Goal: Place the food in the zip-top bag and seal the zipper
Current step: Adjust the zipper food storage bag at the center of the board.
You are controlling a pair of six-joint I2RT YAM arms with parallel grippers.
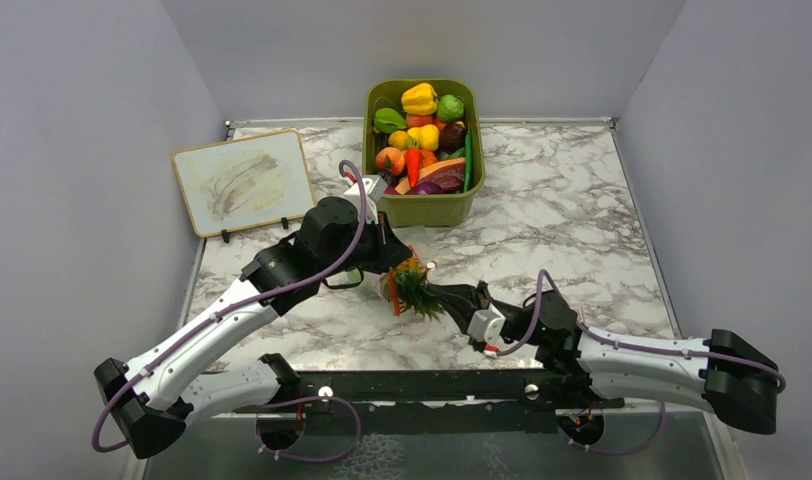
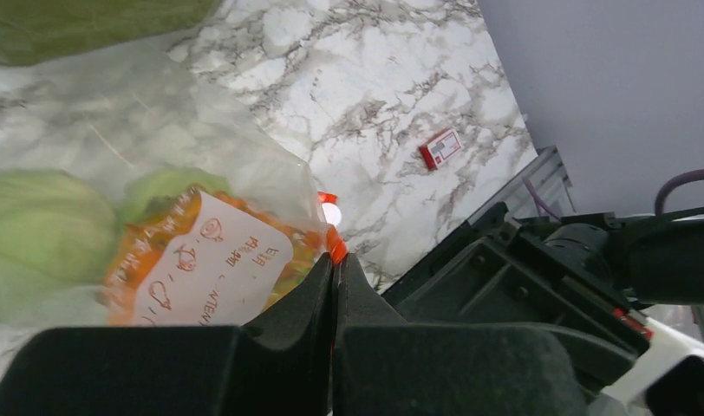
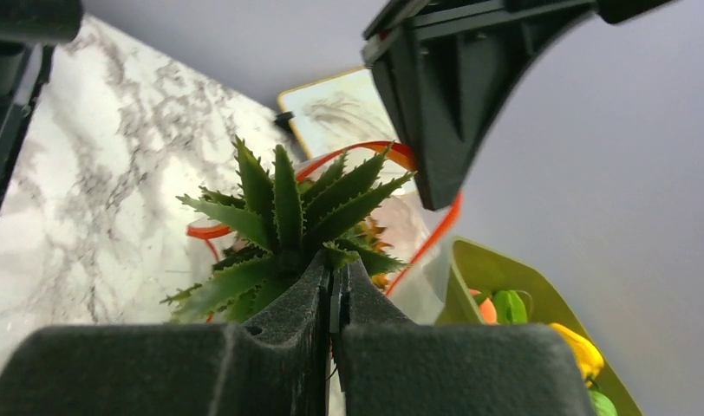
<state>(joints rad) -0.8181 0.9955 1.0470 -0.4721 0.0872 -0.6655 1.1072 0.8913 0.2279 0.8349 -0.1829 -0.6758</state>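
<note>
Soft, even light casts faint shadows; both wrist views blur up close, with glare on the zip-top bag [image 2: 244, 165].

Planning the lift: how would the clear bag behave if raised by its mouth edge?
Likely floppy: the zip-top bag is crinkled film draped over the green balls inside, so it should sag. Glossy plastic may slip from the left gripper pinching the zipper.

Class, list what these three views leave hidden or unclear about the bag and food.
Top view: the left gripper covers most of the zip-top bag; sealed length of zipper unknowable.
Left wrist: food blurred behind plastic and white label; count unclear.
Right wrist: leafy top hides the fruit's body.
</note>
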